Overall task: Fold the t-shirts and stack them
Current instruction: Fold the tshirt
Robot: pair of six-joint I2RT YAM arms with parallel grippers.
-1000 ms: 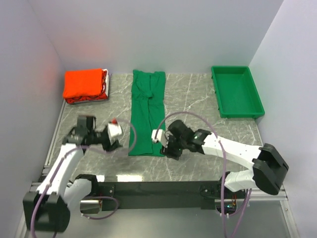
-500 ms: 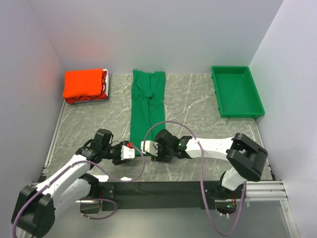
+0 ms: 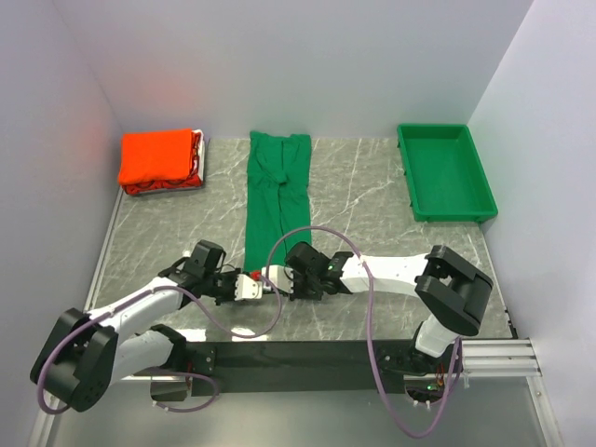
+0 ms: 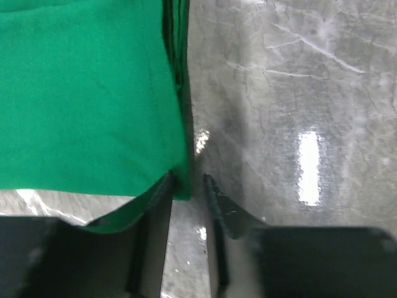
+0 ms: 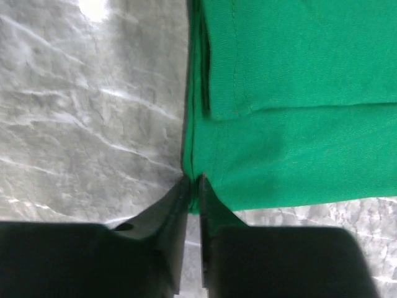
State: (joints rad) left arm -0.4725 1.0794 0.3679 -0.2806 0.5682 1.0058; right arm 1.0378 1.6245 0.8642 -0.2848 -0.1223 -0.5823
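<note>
Gripping hem | green t-shirt [image 3: 277,200] folded lengthwise; cross-fold, stacking left | right claw [image 5: 193,184] pinching corner | left claw [image 4: 184,184] parted astride corner | orange-red t-shirts [image 3: 156,156] stacked

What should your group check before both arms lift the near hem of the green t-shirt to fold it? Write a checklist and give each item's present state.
1. The right gripper is shut on a near corner of the green t-shirt: ok, jaws pinched on its edge.
2. The left gripper is shut on the other near corner: not ok, jaws apart with the corner between them.
3. Every cloth layer is caught in the grips: cannot tell.
4. The shirt lies as a straight strip: ok, though it is bunched near the far end.
5. Nothing lies on top of the shirt: ok.
6. The orange-red t-shirts sit folded at the far left, apart from the green one: ok.
</note>
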